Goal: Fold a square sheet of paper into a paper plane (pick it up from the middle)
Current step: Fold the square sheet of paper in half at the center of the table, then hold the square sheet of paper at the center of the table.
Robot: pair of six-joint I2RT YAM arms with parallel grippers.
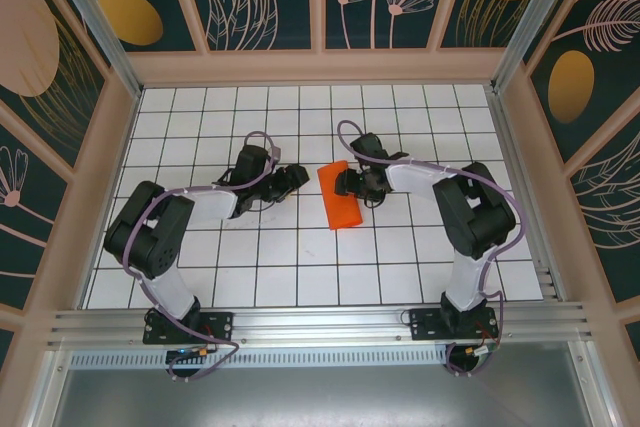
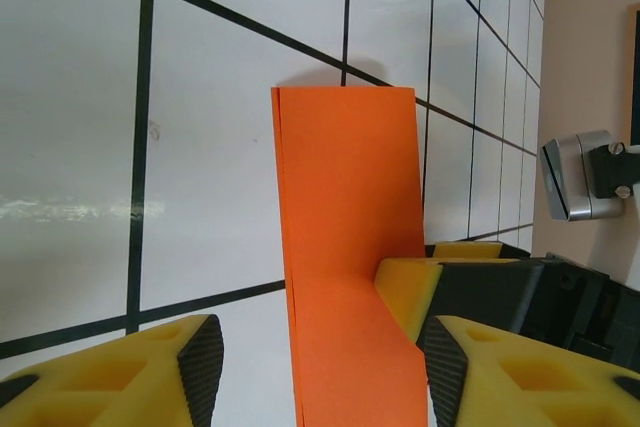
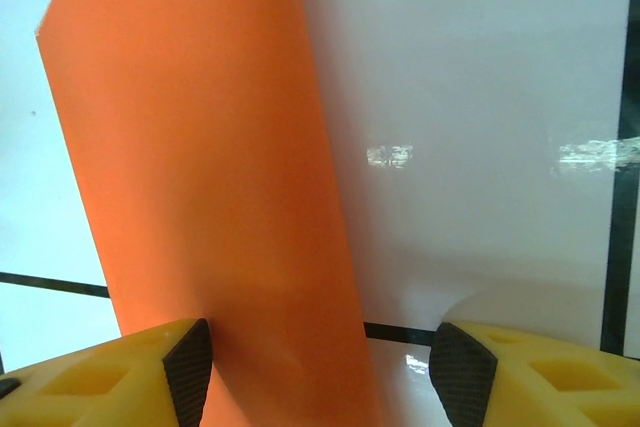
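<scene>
The square sheet of paper (image 1: 340, 202) lies folded in half as a bright orange rectangle mid-table, its doubled edges showing in the left wrist view (image 2: 345, 197). My left gripper (image 1: 298, 179) is just left of it, open, and the paper's near end runs between its pads (image 2: 322, 372) with a gap on the left side. My right gripper (image 1: 345, 185) is at the paper's right edge, open. One of its yellow fingers (image 2: 410, 287) rests on the paper. In the right wrist view the sheet (image 3: 200, 147) passes beside the left pad (image 3: 188, 372). The paper plane is out of view.
The white grid-tiled table (image 1: 260, 267) is boxed in by wooden walls with dark floral panels (image 1: 320, 67). An aluminium rail (image 1: 320, 322) carrying both arm bases runs along the near edge. A silver part of the right arm (image 2: 580, 177) sits beyond the paper.
</scene>
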